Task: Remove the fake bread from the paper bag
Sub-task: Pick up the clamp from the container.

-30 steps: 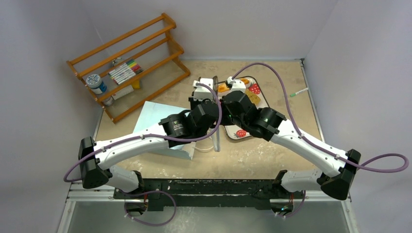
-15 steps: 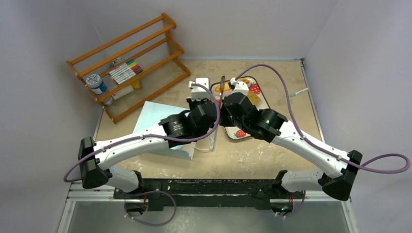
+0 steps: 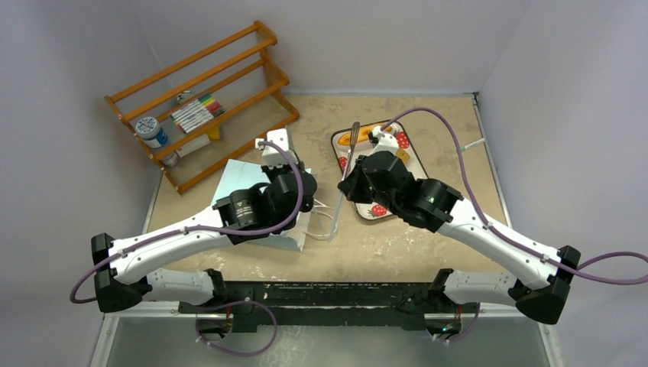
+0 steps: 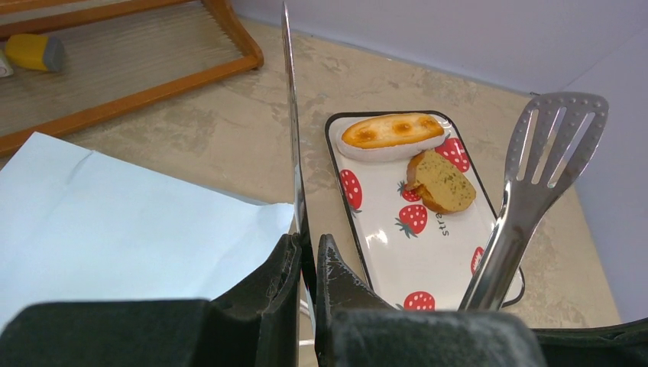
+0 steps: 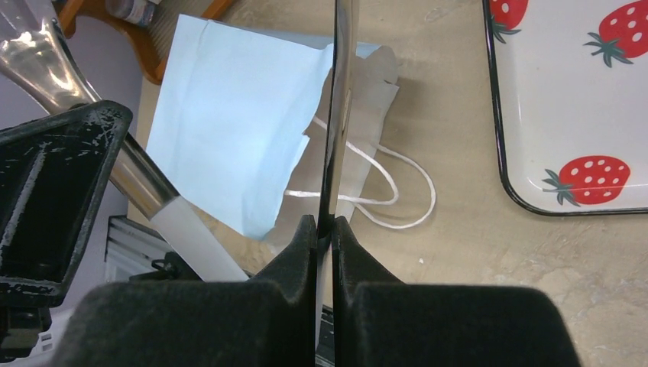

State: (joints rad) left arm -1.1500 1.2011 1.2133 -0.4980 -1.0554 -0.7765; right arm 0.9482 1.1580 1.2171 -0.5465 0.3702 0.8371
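The pale-blue paper bag (image 3: 248, 183) lies flat left of centre, its white cord handles (image 5: 390, 191) pointing right. It also shows in the left wrist view (image 4: 115, 222); its inside is hidden. The golden loaf (image 4: 392, 131) and a toast slice (image 4: 445, 182) lie on the strawberry-print tray (image 4: 428, 252). The other pastries are out of view. The long metal tongs (image 3: 351, 145) hang over the tray's left edge. My left gripper (image 4: 307, 245) is shut on one thin tong blade, by the bag's mouth. My right gripper (image 5: 324, 225) is shut on a tong blade too, between tray and bag.
A wooden rack (image 3: 202, 99) with markers and a small jar stands at the back left. A pen (image 3: 471, 144) lies near the right wall. The slotted tong head (image 4: 562, 130) hangs above the tray's right side in the left wrist view.
My left arm has swung left, from beside the tray to over the bag. My right arm has barely moved. The tongs now show over the tray's left edge.
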